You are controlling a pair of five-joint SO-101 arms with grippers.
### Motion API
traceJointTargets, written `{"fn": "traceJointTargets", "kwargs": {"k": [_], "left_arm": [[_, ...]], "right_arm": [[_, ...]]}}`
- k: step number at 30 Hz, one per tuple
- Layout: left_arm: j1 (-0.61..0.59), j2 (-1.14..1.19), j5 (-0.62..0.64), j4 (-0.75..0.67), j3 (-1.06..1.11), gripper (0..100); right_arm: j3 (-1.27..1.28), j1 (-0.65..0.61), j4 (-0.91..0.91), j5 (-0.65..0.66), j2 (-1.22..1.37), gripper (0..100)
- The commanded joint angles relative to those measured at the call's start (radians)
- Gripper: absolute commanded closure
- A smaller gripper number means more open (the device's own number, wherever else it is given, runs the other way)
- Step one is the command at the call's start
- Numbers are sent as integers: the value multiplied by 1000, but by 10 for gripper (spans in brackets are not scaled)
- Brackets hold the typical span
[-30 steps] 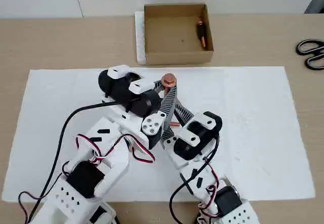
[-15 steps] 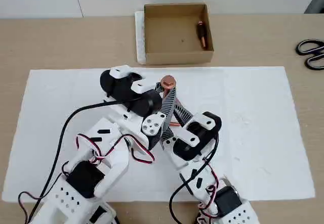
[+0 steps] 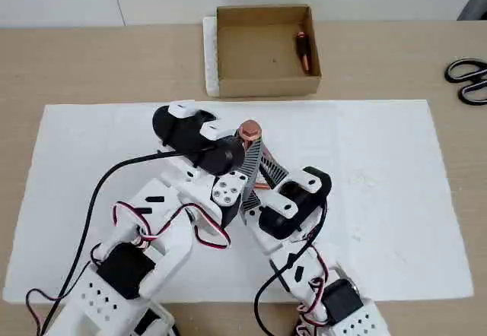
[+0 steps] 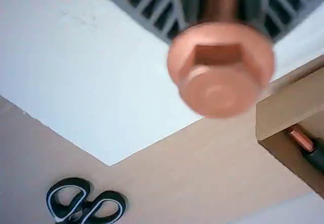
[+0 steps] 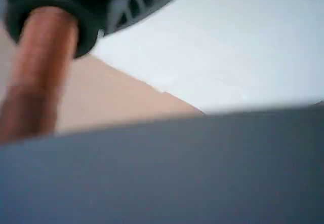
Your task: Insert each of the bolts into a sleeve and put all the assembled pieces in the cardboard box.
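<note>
While the left fingers [image 4: 139,1] stay closed on the bolt [image 4: 221,67], pinching its shaft just under the hex head, I log the following.

Item 1, change. Against the high view of a second ago, the bolt head has slid a little away from the box [image 3: 259,62] and toward the right arm [image 3: 293,207]. The left arm has drawn back with it. I read this as the shaft being pressed home: insertion is under way, not finished.

Item 2, sleeve [image 5: 48,8]. Dark, seated round one end of the copper shaft in the right wrist view. Whether the right arm's grasp is open or closed, I cannot tell.

Item 3, box. Cardboard, just beyond the far edge of the sheet [image 3: 380,184]. One assembled piece [image 3: 303,51] lies inside along a side wall, so at least one unit is already delivered.

Item 4, sheet. White, spread under both arms on the desk [image 3: 91,62].

Item 5, scissors [image 3: 468,80]. At the desk's edge, well apart from the work.
</note>
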Motion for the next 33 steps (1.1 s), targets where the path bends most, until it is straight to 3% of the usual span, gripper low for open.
{"fn": "traceJointTargets", "kwargs": {"k": [1, 7, 28, 33], "left_arm": [[2, -6, -5, 38, -13, 994], [6, -6, -66, 48, -13, 994], [6, -91, -66, 155, -10, 993], [14, -97, -66, 318, -19, 948]], "right_arm": [[8, 1, -2, -11, -18, 995], [8, 1, -2, -11, -18, 995], [8, 2, -2, -11, -18, 995], [8, 2, -2, -9, -18, 995]]}}
